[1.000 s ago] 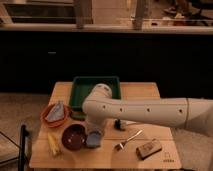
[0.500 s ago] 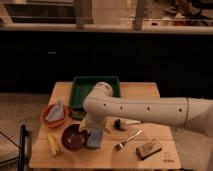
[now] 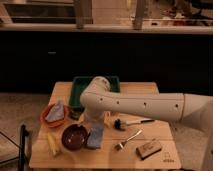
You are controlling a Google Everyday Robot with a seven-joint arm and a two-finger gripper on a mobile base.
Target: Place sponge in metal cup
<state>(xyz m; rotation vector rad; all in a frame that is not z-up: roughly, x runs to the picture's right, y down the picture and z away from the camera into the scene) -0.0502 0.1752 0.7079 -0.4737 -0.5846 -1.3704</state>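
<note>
At the front of the wooden tabletop (image 3: 107, 159) a brown block (image 3: 149, 149) and a fork (image 3: 128, 140) lie to the right, with a dark red bowl (image 3: 74, 136) to the left and the blue-grey sponge (image 3: 95, 136) just beside it. The white arm (image 3: 145, 106) reaches over the middle, and the gripper (image 3: 93, 119) sits just above the sponge; the jaws are open and holding nothing. Farther back are an orange bowl (image 3: 49, 119) at left and a green tray (image 3: 78, 90).
</note>
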